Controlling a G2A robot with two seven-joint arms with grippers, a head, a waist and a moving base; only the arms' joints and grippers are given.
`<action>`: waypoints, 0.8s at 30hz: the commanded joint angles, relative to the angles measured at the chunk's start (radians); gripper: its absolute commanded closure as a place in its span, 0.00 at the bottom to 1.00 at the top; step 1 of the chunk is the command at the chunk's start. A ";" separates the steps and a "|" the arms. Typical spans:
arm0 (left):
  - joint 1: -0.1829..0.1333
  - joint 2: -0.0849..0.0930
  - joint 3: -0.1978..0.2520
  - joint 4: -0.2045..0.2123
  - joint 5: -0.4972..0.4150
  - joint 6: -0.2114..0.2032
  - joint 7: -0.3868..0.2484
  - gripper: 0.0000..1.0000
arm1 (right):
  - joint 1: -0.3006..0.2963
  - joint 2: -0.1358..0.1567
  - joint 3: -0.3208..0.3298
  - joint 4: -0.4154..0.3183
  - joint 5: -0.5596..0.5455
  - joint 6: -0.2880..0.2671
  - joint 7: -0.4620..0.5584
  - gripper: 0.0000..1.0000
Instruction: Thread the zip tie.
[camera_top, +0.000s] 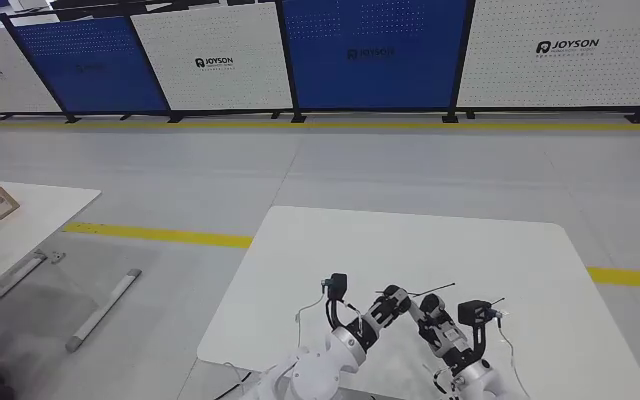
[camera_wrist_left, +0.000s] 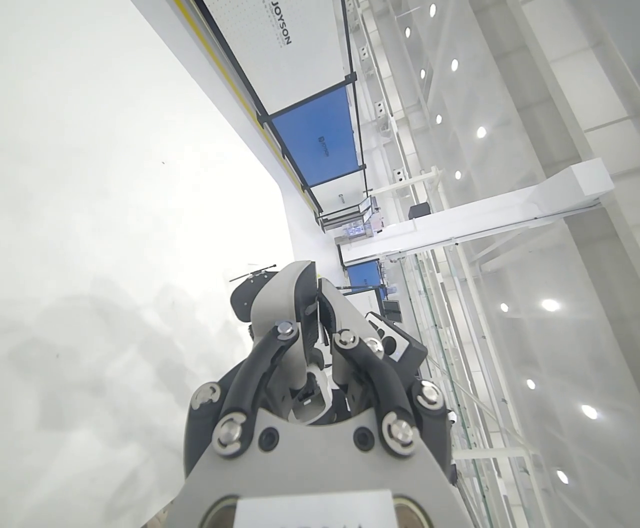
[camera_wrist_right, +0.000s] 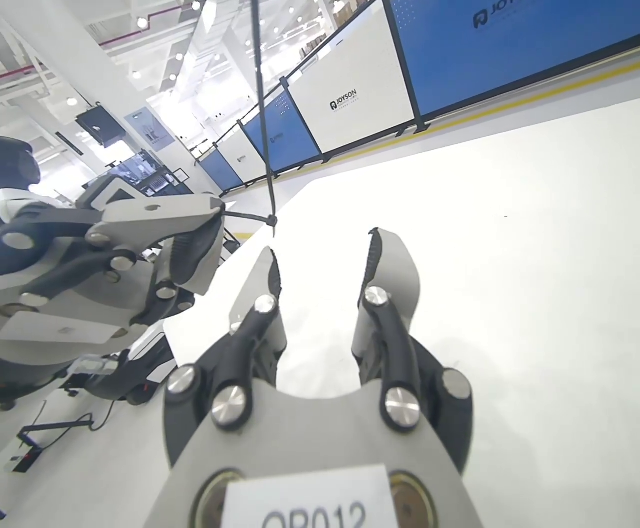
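Note:
A thin black zip tie (camera_wrist_right: 261, 115) is pinched at one end by my left gripper (camera_wrist_right: 216, 214), which is shut on it. The strap bends to the small head (camera_wrist_right: 271, 220), and a long stretch rises from the head, with a short tip poking out below. My right gripper (camera_wrist_right: 322, 250) stands open just beneath the head, nothing between its fingers. In the left wrist view the left gripper (camera_wrist_left: 316, 295) is shut, with a sliver of the tie between its pads. From above, both grippers meet over the white table's (camera_top: 400, 240) near edge, the zip tie (camera_top: 432, 290) between them.
The white table (camera_wrist_right: 500, 225) spreads bare beyond the grippers. Grey floor with a yellow line (camera_top: 160, 235) lies past its far edge, and blue and white partition panels (camera_top: 370, 50) stand at the back. Another white table's corner (camera_top: 40, 210) is at the left.

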 joint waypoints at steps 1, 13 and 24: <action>0.001 0.000 0.000 0.000 0.002 -0.002 -0.001 1.00 | 0.001 0.000 0.001 -0.001 0.000 -0.004 0.007 0.60; -0.002 -0.002 0.015 0.010 0.029 0.001 -0.013 1.00 | 0.001 -0.003 0.004 -0.007 0.006 -0.014 0.006 0.67; -0.007 -0.005 0.024 0.017 0.037 0.004 -0.018 1.00 | 0.002 -0.006 0.007 -0.007 0.000 -0.017 0.002 0.80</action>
